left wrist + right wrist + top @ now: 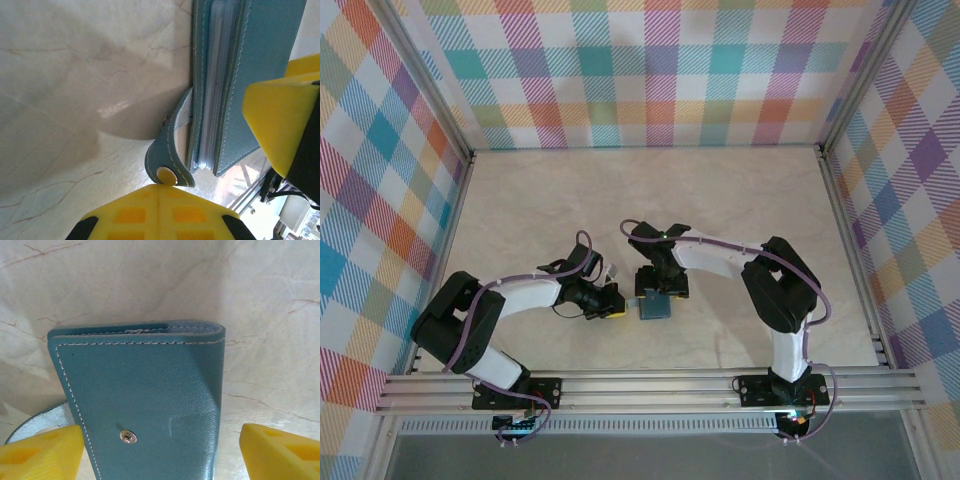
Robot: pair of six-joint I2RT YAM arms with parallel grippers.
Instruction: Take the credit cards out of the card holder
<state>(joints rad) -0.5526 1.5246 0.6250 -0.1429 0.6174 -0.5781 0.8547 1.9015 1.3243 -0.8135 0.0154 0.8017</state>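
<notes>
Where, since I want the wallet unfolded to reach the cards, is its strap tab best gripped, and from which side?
Probably the strap tab near its snap end, pinched across its flat faces, coming from the left arm's side. It is unsnapped and curls out loose on that side, while the card holder itself lies closed and flat, offering little to pinch.

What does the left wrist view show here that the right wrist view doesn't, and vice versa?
Left wrist: the card holder's open edge with stacked sleeves, its side tab's snap end at the shut left gripper. Right wrist: the flat cover, its snap stud, the open right gripper straddling it. Both: the teal holder on the marble table.
</notes>
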